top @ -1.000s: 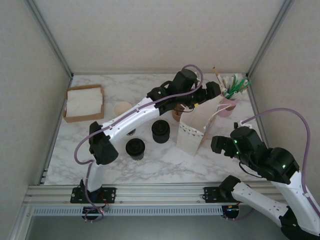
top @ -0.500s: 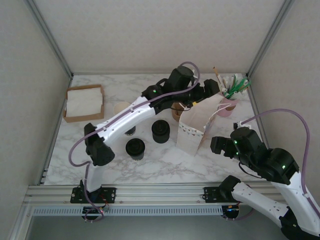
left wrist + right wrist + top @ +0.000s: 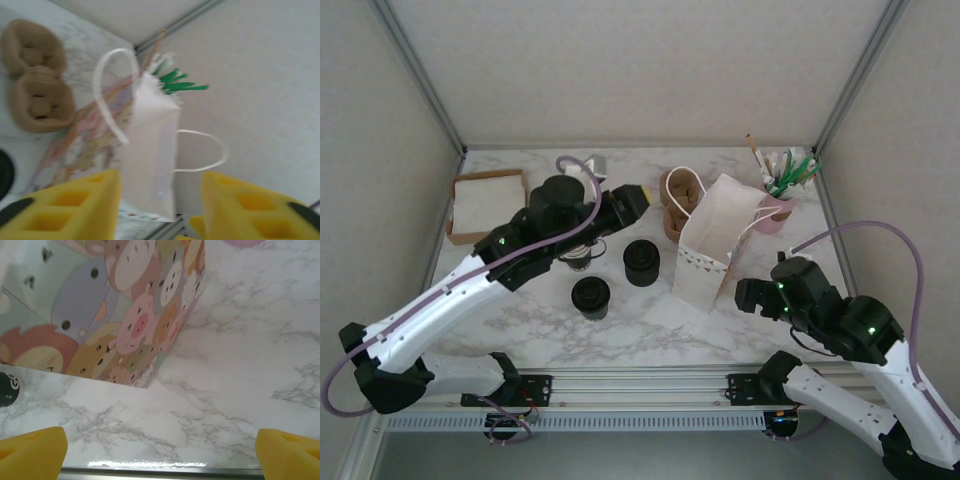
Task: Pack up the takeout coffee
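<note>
coffee cup (image 3: 590, 297): black lid on, upright, left of paper bag (image 3: 710, 255), outside it
left gripper (image 3: 628, 202): left of bag, fingers apart, empty
right gripper (image 3: 747, 296): just right of bag, fingers spread wide, empty

One paper bag (image 3: 705, 262), one lidded coffee cup (image 3: 591, 295), one lid stack (image 3: 642, 261), one pulp holder (image 3: 33, 46) (image 3: 41, 102), one straw cup (image 3: 776, 207), one napkin box (image 3: 488, 205)

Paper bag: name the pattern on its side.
The paper bag shows pastel cartoon animals; right wrist view best.
</note>
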Motion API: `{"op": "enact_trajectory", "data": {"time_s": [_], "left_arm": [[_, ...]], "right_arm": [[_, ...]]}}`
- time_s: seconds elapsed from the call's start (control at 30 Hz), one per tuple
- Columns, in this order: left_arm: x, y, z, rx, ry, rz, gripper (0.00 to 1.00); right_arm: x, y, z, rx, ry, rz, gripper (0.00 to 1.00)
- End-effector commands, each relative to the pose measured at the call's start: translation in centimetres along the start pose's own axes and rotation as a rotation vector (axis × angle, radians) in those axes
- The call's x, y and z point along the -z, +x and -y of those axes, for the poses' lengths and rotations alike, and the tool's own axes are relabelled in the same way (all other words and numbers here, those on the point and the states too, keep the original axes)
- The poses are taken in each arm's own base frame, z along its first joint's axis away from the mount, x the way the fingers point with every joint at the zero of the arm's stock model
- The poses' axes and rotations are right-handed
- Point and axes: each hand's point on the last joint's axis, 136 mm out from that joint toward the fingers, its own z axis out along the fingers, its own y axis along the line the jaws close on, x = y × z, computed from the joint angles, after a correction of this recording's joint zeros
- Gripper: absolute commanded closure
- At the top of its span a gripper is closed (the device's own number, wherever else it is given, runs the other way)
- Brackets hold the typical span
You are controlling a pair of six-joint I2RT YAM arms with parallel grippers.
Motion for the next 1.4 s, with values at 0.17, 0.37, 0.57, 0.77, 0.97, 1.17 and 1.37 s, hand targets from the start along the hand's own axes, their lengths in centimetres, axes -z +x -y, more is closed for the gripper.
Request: {"op": "enact_trajectory", "data": {"time_s": [0.17, 0.37, 0.57, 0.77, 0.97, 1.17, 1.37], "left_arm": [[-5.9, 6.1, -7.4, 0.058, -0.121, -0.155, 0.77], [-8.9, 8.4, -8.3, 0.066, -0.115, -0.229, 0.78], [-11.2, 10.3, -8.6, 0.063, -0.12, -0.286, 0.79], [-13.1, 12.3, -8.3, 0.066, -0.107, -0.335, 0.8], [-15.1, 14.3, -7.6, 0.066, -0.094, -0.383, 0.8], [-16.7, 15.7, -7.2, 0.068, -0.092, -0.414, 0.8], [-17.9, 16.8, -7.0, 0.072, -0.089, -0.443, 0.8]], "right_arm": [[-4.2, 1.7, -3.8, -0.118, -0.232, 0.014, 0.09], [-6.1, 1.5, -2.6, -0.169, -0.187, 0.089, 0.13], [-7.0, 0.7, -0.9, -0.166, -0.068, 0.14, 0.15], [-6.4, 0.1, 0.7, -0.155, 0.026, 0.165, 0.16], [-5.4, -0.1, 2.7, -0.141, 0.14, 0.171, 0.16], [-4.2, -0.3, 4.2, -0.158, 0.223, 0.17, 0.16], [-3.1, -0.5, 5.1, -0.192, 0.289, 0.163, 0.15]]}}
